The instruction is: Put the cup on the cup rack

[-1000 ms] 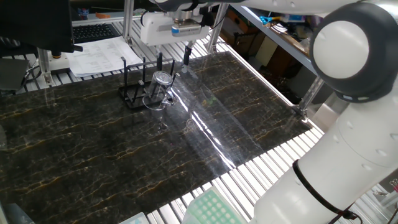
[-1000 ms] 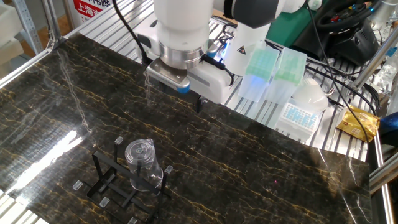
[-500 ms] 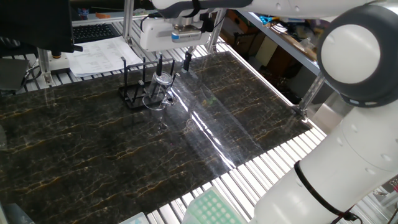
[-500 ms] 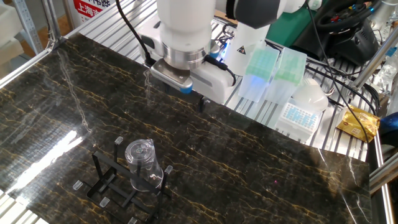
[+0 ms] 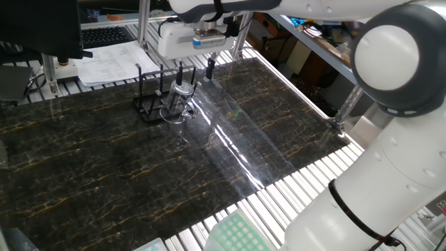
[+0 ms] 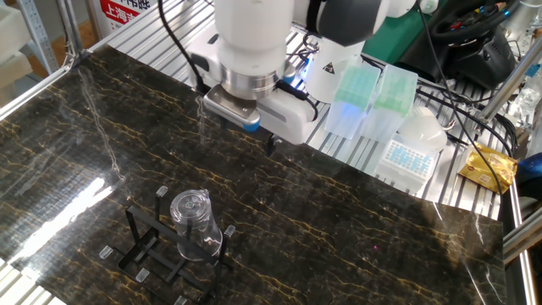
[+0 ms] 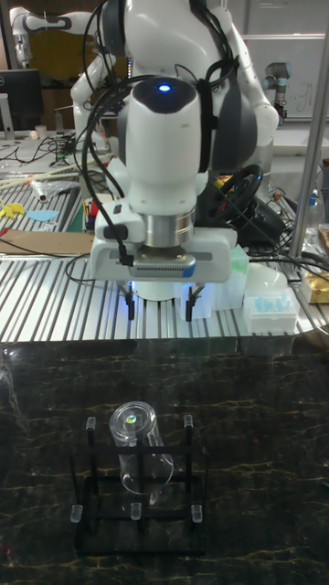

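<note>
The worktop (image 6: 356, 203) is a dark marbled slab set on slatted aluminium, with pipette-tip boxes (image 6: 373, 97) and lab clutter beyond its edge. The placing step appears complete: the cup (image 7: 139, 451) sits inverted and tilted over a peg of the cup rack (image 7: 137, 512). The end effector (image 7: 159, 305) hangs above and behind the rack, fingers spread wide and empty; it is already well clear of the rack.

I see the arm (image 7: 164, 119) reaching over the table's far edge, wrist vertical, gripper (image 7: 158, 309) pointing straight down. Its two fingers (image 7: 189, 303) are spread wide apart and hold nothing. The gripper hangs in the air, clear of the surface.
</note>
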Motion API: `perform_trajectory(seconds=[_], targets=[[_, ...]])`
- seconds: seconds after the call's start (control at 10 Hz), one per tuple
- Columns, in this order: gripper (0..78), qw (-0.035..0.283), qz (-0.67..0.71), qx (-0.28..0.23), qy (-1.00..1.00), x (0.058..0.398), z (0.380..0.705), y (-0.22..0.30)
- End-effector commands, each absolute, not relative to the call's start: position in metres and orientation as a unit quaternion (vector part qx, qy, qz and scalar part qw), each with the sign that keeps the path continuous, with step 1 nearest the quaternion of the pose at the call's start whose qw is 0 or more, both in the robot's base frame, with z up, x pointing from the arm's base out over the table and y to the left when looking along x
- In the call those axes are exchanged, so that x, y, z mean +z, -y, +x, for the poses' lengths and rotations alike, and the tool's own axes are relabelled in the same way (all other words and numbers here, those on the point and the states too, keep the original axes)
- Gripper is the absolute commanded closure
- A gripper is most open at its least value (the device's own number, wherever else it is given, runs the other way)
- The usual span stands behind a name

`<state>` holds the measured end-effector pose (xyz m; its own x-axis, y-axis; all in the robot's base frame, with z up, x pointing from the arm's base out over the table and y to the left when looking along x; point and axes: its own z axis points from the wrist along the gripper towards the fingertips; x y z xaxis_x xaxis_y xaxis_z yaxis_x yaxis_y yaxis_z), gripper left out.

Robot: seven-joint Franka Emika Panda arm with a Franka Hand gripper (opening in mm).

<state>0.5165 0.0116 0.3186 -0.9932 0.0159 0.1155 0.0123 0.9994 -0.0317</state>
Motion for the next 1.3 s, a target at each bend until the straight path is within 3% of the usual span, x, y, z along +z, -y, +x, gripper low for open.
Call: perform_trajectory(seconds=[0.1, 1.3], targets=[[0.1, 0.054, -0.001, 0.014, 0.998, 0.3163, 0.518, -0.0071], [0.1, 0.054, 0.018, 0.01, 0.998, 0.3156, 0.5182, -0.0063]])
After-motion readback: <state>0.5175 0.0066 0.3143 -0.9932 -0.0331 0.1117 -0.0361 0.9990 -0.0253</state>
